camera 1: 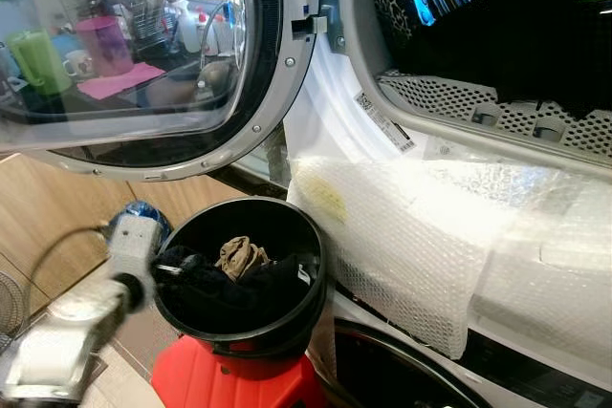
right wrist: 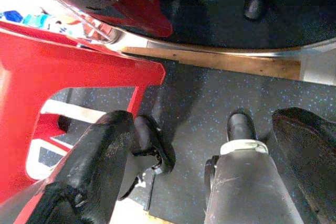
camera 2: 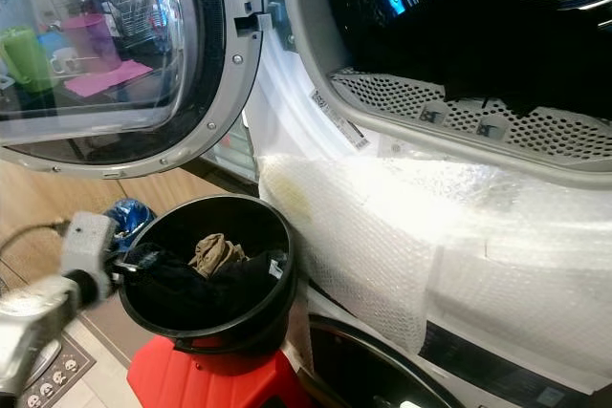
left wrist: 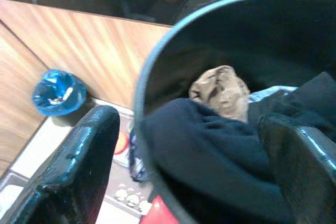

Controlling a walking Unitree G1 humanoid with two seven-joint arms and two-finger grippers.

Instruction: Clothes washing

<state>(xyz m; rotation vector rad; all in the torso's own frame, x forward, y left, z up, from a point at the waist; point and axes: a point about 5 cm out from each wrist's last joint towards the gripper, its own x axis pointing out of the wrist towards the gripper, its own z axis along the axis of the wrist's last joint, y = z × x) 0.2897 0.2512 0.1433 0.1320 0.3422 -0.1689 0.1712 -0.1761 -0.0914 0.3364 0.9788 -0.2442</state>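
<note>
Bright glare whitens the bubble wrap (camera 1: 430, 236); the round door glass (camera 1: 124, 35) mirrors a lit room; the drum (camera 1: 497, 16) is dark with blue glints; the left arm (camera 1: 86, 312) is motion-blurred; both wrist views are soft.

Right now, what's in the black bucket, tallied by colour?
Dark navy/black garments: 1 heap, separate pieces cannot be told apart
Tan crumpled item: 1
Pale blue cloth, edge showing: 1
Total: at least 3 in the bucket
</note>
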